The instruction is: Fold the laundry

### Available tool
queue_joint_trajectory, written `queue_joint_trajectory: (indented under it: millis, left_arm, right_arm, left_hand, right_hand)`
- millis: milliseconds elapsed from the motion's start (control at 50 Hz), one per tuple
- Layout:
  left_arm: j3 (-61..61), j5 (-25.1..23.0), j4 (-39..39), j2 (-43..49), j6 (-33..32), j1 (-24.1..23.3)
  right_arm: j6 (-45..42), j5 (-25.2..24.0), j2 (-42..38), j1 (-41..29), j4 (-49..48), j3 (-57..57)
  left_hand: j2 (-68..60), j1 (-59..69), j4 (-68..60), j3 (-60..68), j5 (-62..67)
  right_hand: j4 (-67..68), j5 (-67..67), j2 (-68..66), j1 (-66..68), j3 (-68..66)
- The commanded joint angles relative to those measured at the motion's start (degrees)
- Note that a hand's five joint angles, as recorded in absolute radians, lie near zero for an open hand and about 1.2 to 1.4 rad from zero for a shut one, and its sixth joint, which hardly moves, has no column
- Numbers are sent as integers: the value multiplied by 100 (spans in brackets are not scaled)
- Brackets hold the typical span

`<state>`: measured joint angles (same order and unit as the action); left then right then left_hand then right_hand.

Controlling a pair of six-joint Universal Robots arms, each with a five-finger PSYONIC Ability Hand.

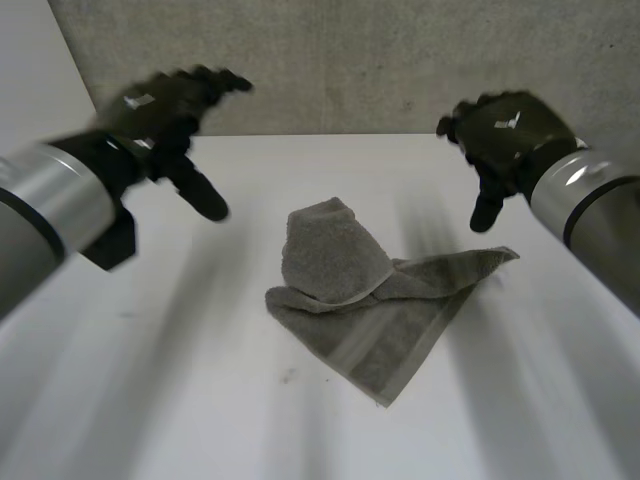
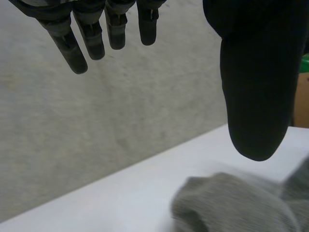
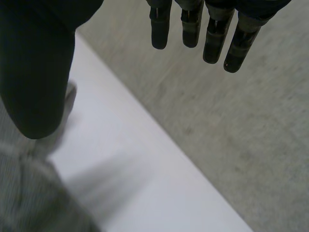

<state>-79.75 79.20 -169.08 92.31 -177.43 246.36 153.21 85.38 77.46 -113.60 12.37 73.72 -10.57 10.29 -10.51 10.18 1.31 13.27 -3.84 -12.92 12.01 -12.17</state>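
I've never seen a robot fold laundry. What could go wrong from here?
The towel lies bunched, one part flopped over the rest, so a hand may pinch two layers at once. The left hand and right hand hang open above the table, off the towel; a grab could miss a corner.

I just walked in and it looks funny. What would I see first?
A crumpled grey towel lies in the middle of the white table. The left hand and the right hand, both black, hang open over the table, one each side of it, touching nothing.
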Motion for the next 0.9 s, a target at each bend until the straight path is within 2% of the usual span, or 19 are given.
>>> queue_joint_trajectory:
  millis: [20, 100, 140, 160, 200, 240, 320, 360, 380, 420, 440, 460, 480, 500, 520, 700, 740, 820, 900]
  left_arm:
    - [-260, 235, -862, 1085, -46, -1185]
    - [-181, 456, -1286, 1668, -231, -1512]
    - [2, 596, -1592, 2280, -702, -1661]
    - [4, 596, -1593, 2283, -705, -1662]
    - [240, 622, -1751, 2895, -1300, -1688]
    - [380, 640, -1778, 3151, -1581, -1697]
    - [715, 728, -1787, 3575, -1936, -1706]
    - [978, 850, -1822, 3873, -2041, -1697]
    - [979, 851, -1822, 3874, -2041, -1697]
    - [1180, 991, -1857, 4058, -2050, -1688]
    - [1181, 992, -1857, 4059, -2050, -1688]
    - [1251, 1044, -1857, 4085, -2059, -1671]
    - [1252, 1044, -1857, 4085, -2059, -1670]
    - [1278, 1044, -1866, 4059, -2059, -1644]
    - [1330, 1053, -1874, 3980, -2059, -1609]
    - [2043, 1185, -2507, 2986, -1988, -1345]
    - [2323, 1325, -2892, 2610, -1971, -1162]
    - [2280, 1501, -3052, 2276, -1805, -898]
    - [1572, 1589, -2834, 2020, -1243, -695]
  right_arm:
    - [-397, 312, -765, 40, 29, 64]
    - [-370, 321, -1092, 163, 2, 72]
    - [-196, 295, -1433, 207, -24, 90]
    - [-195, 295, -1435, 207, -24, 90]
    - [68, 251, -1776, 242, -111, 107]
    - [200, 260, -1917, 251, -199, 116]
    - [394, 268, -2129, 260, -455, 143]
    - [421, 268, -2304, 260, -822, 212]
    - [421, 268, -2305, 260, -824, 213]
    - [394, 242, -2445, 268, -1156, 257]
    - [394, 242, -2446, 268, -1158, 257]
    - [394, 259, -2481, 268, -1297, 213]
    - [394, 260, -2481, 268, -1299, 213]
    - [386, 268, -2472, 268, -1446, 143]
    - [385, 268, -2411, 268, -1631, 64]
    - [385, 418, -2086, 233, -2863, -1009]
    - [351, 767, -1989, 172, -3571, -1324]
    - [307, 1032, -1814, 172, -4214, -1360]
    - [306, 928, -1734, 172, -4217, -1159]
  left_hand:
    - [-284, 312, -291, 323, 210]
    - [-284, 312, -290, 323, 210]
    - [-284, 312, -290, 323, 210]
    - [-284, 312, -290, 323, 210]
    - [-251, 279, -257, 289, 177]
    - [-267, 295, -273, 306, 193]
    - [-318, 346, -324, 357, 244]
    - [-1086, 1114, -1092, 1125, 1012]
    - [-1091, 1119, -1098, 1130, 1017]
    - [-2547, 2575, -2553, 2586, 2473]
    - [-2555, 2583, -2561, 2594, 2481]
    - [-4154, 4182, -4160, 4193, 4080]
    - [-4170, 4198, -4176, 4208, 4096]
    - [-5502, 5530, -5508, 5541, 5428]
    - [-5782, 5810, -5788, 5821, 5708]
    - [-6054, 6082, -6060, 6093, 5980]
    - [-6020, 6048, -6027, 6059, 5946]
    - [-5887, 5914, -5893, 5925, 5813]
    - [-5200, 5227, -5206, 5238, 5126]
  right_hand:
    - [-327, 384, 292, -201, 217]
    - [-327, 384, 292, -201, 217]
    - [-327, 384, 292, -201, 217]
    - [-327, 384, 292, -201, 217]
    - [-327, 384, 292, -201, 217]
    - [-327, 384, 292, -201, 217]
    - [-327, 384, 292, -201, 217]
    - [884, -827, -919, 1010, -994]
    - [892, -835, -927, 1018, -1003]
    - [3467, -3410, -3502, 3593, -3577]
    - [3483, -3426, -3517, 3609, -3593]
    - [6097, -6040, -6132, 6223, -6208]
    - [6124, -6067, -6158, 6249, -6234]
    - [6667, -6610, -6702, 6793, -6778]
    - [6673, -6616, -6708, 6799, -6783]
    - [6673, -6616, -6708, 6799, -6783]
    - [6673, -6616, -6708, 6799, -6783]
    - [6673, -6616, -6708, 6799, -6783]
    - [6673, -6616, -6708, 6799, -6783]
